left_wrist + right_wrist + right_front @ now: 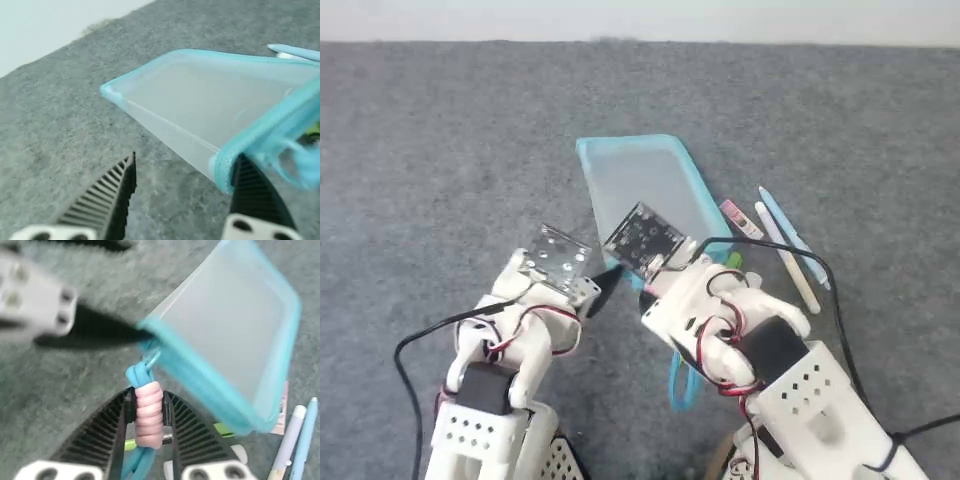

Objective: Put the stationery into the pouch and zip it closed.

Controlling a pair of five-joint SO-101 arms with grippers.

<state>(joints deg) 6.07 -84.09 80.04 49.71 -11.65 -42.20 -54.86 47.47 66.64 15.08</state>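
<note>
In the high view the pouch [645,190] lay on the grey surface [440,150], pens [790,240] just beside it, and the left arm [520,340] and right arm [740,330] leaned over its near end. In the left wrist view the left gripper [186,161] had its fingers spread, the pouch's corner against one. In the right wrist view the right gripper [148,405] pinched the pink sleeve [148,425] on the pouch's blue cord [137,375].

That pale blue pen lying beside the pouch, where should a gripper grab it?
Grip the pale blue pen mid-barrel, coming straight down from above with the jaws across its thin width, since it lies flat on the grey mat. The white pen lies close alongside, so room for a jaw on that side looks tight.
</note>
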